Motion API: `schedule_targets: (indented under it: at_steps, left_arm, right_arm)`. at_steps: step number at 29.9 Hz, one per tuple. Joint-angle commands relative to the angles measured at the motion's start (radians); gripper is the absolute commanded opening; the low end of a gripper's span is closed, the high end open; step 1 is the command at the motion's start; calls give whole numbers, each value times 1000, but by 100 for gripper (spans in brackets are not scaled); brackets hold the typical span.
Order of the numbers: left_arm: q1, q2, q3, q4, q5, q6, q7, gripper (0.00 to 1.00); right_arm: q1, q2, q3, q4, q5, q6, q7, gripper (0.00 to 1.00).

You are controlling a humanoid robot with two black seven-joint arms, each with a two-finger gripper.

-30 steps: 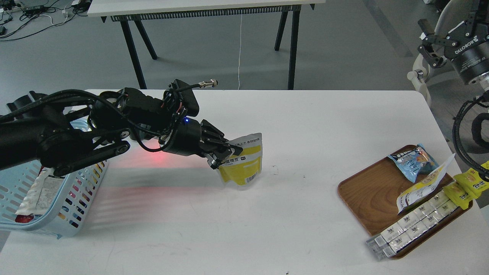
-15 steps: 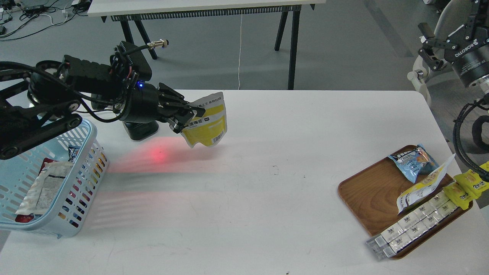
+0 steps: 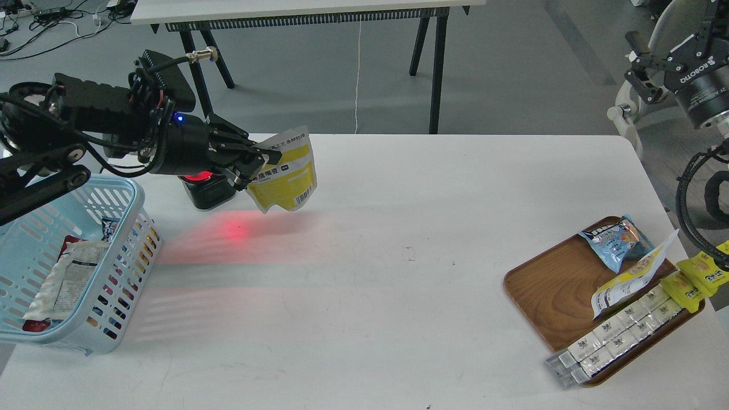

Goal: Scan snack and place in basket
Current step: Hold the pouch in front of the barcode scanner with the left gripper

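Hanging from the left tool (image 3: 250, 168), the snack (image 3: 285, 173) is held clear of the surface (image 3: 398, 273), pinched at its left side edge with the tool closed on that edge. Its long axis is tilted, the top band toward eleven o'clock and the yellow body with the barcode drooping toward five o'clock. Starting at the left, the basket (image 3: 134, 196) is seen at the surface's left edge, already holding some packets; its rim lies at about eight o'clock from the held snack, near but not beneath it. Just beside the tool, at about seven o'clock, a black scanner (image 3: 208, 191) is seen, and a red glow (image 3: 233, 229) is cast on the surface below the pouch. The coming move is judged to turn on this: the basket lies down and to the left of the pouch, and the left arm is by far the nearer. At the far right, the wooden tray (image 3: 547, 285) is well apart. The right tool (image 3: 641, 62) is raised at the upper right edge, apparently empty; it is wide open.
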Motion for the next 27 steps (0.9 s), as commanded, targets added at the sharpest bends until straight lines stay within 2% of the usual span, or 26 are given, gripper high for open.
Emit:
schedule_targets:
  at_steps: [1, 10, 27]
  left_arm:
    - [5, 4, 1, 10, 16, -1, 0, 0]
    - [15, 24, 4, 13, 47, -1, 0, 0]
    - [37, 145, -43, 33, 70, 20, 0, 0]
  right_arm:
    - [0, 1, 0, 0, 0, 0, 0, 99]
    - [0, 1, 0, 0, 0, 0, 0, 99]
    - [-1, 3, 0, 0, 0, 0, 0, 99]
